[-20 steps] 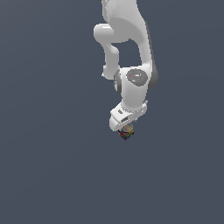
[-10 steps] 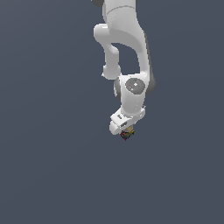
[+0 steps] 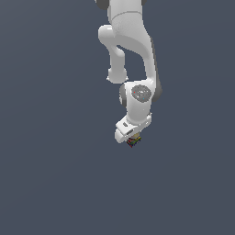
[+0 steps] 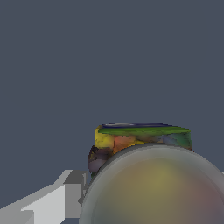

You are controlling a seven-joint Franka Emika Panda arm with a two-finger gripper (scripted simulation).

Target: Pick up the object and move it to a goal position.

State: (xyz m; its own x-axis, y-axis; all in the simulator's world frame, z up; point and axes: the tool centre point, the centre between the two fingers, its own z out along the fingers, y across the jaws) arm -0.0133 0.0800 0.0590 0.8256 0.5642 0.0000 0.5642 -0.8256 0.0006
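The small cube (image 3: 134, 141), tiled in red, green, yellow and blue patches, sits right under my white gripper (image 3: 132, 139) in the middle of the exterior view. The fingers are close to it and hide only part of it. In the wrist view the cube (image 4: 131, 136) shows its green edge and its yellow and orange patches. One white finger (image 4: 59, 197) shows beside it. A hazy, see-through ball (image 4: 159, 188) overlaps the cube's near side and hides part of it.
The white arm (image 3: 131, 55) reaches down from the top of the exterior view. A plain dark grey surface (image 3: 50, 174) lies all around, with no other objects in view.
The wrist and gripper have sunk a little, with the cube still in place. The upper arm has leaned slightly.
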